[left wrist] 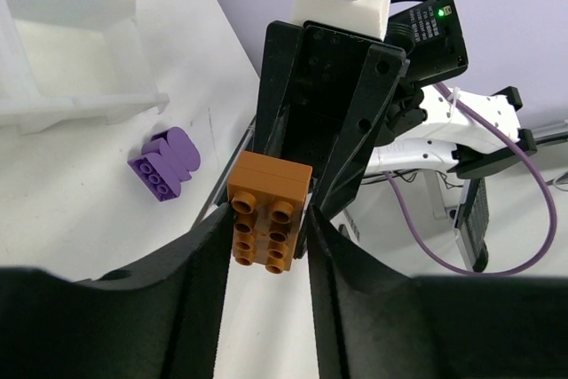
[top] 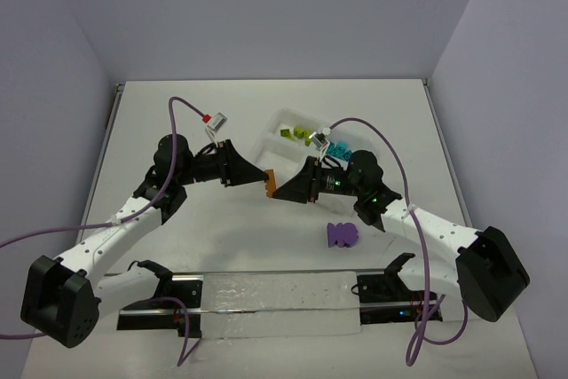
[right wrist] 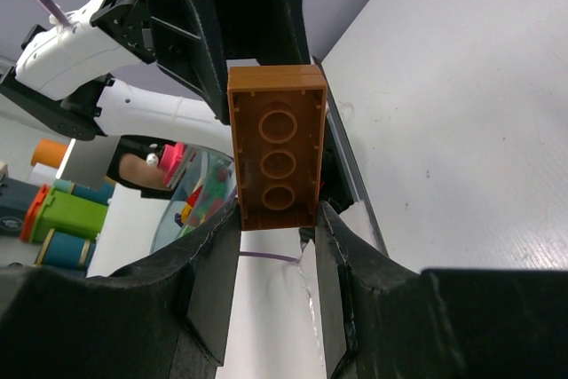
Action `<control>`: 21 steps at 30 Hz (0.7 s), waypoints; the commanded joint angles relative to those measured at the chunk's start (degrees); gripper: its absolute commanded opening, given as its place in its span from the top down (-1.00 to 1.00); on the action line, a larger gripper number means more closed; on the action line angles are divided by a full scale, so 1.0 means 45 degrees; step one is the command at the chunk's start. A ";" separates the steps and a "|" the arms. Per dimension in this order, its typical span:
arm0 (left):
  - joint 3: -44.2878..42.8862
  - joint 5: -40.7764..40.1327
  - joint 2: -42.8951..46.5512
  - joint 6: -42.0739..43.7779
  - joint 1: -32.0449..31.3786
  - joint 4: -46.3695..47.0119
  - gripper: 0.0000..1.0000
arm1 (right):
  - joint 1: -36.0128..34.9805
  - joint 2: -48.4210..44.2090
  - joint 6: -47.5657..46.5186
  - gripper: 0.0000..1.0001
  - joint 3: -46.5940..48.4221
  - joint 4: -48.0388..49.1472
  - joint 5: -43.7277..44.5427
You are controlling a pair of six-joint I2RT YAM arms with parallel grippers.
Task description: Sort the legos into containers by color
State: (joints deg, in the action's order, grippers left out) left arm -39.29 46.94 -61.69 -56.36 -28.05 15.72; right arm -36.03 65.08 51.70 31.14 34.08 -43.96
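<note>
Orange-brown hard plastic, the brick (top: 269, 182) hangs in the air between the two arms, above the table (top: 390, 122) and just in front of the white tray (top: 275, 144). It should be light and quite stiff, with smooth sides that could slip under a weak pinch. The flat long sides are the best place to hold it, and both tools have it there.

The left tool (left wrist: 268, 224) is clenched on its sides, and so is the right tool (right wrist: 275, 219), coming from the other end.

The brick stands on edge. Its studs face the left arm and its hollow underside, with three round tubes, faces the right arm. From above it shows as a thin sliver, with its long axis running near to far across the line of the two tools. What may be a shorter block sits on the studs at one end. If so, pulling them apart will probably take a firm tug.

Green bricks (top: 300, 134) and teal bricks (top: 339, 148) lie in the tray. A purple brick (top: 341, 234) rests on the table near the right arm.
</note>
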 commanded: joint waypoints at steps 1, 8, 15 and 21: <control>-0.0184 0.0769 0.0013 -0.0434 -0.0114 0.1082 -0.04 | -0.0140 0.0072 0.0055 1.00 0.0079 0.0944 0.0361; -0.0012 0.0877 0.0104 -0.0445 -0.0114 0.1352 -0.19 | -0.0137 -0.0100 0.0093 1.00 -0.0011 0.1040 0.0270; 0.0348 0.0866 0.0016 -0.0592 -0.0119 0.1831 -0.14 | -0.0137 -0.0232 0.0182 1.00 0.0054 0.1115 0.0040; 0.0436 0.0877 -0.0092 -0.0621 -0.0114 0.2035 -0.15 | -0.0137 -0.0302 0.0386 1.00 0.0060 0.1372 -0.0178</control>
State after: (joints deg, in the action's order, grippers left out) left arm -37.18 49.41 -61.90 -59.01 -28.29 20.61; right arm -36.14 65.06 52.79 31.07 36.37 -43.97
